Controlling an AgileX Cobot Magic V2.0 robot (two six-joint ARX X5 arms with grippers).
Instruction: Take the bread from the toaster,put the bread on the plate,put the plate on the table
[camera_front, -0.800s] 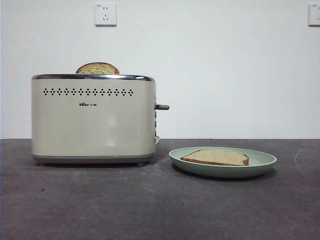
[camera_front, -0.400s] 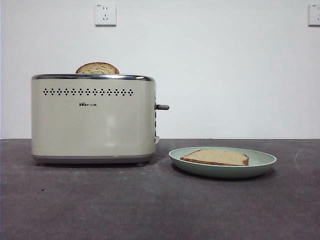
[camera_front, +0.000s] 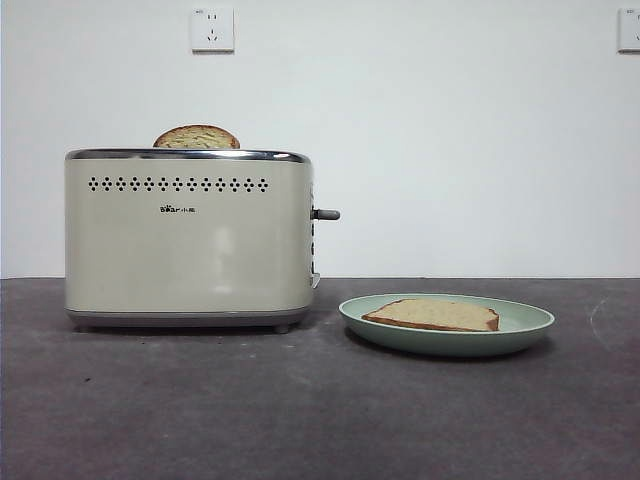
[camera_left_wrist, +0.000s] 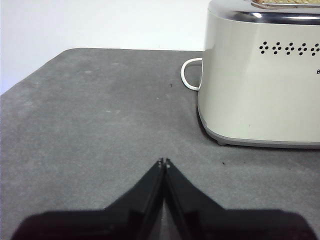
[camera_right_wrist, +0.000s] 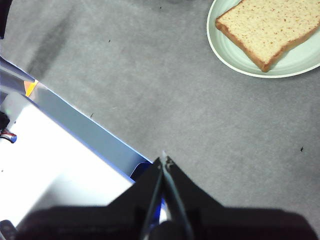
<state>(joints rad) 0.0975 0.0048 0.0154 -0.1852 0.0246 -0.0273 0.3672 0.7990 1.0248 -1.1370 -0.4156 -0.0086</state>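
White wall (camera_front: 450, 150) with two sockets (camera_front: 212, 29) stands behind the dark grey table (camera_front: 300, 410), and the table carries everything else.

On it the bread (camera_front: 432, 315) lies flat in the pale green plate (camera_front: 525, 325), face up, and the plate rests on the table just beside the toaster (camera_front: 188, 238), at the side with the lever (camera_front: 326, 214). In the front view the slice shows its long side across the picture, with the brown crust along the near edge. In the right wrist view the bread (camera_right_wrist: 267, 30) lies slanted in the plate (camera_right_wrist: 222, 47), with one crust corner turned towards the right gripper (camera_right_wrist: 164, 161).

This right gripper is well apart from the plate, over bare table near the table's edge. Its two black jaws are pressed together to a point and they hold nothing.

A second slice (camera_front: 196, 137), darker and with a domed top, stands upright in the toaster's slot.

Ahead of the left gripper (camera_left_wrist: 164, 161) and to one side, the toaster (camera_left_wrist: 260, 100) stands near, with a white cable (camera_left_wrist: 189, 75) looping at its end. The left jaws are also closed tip to tip, empty, and touch nothing that I can see.
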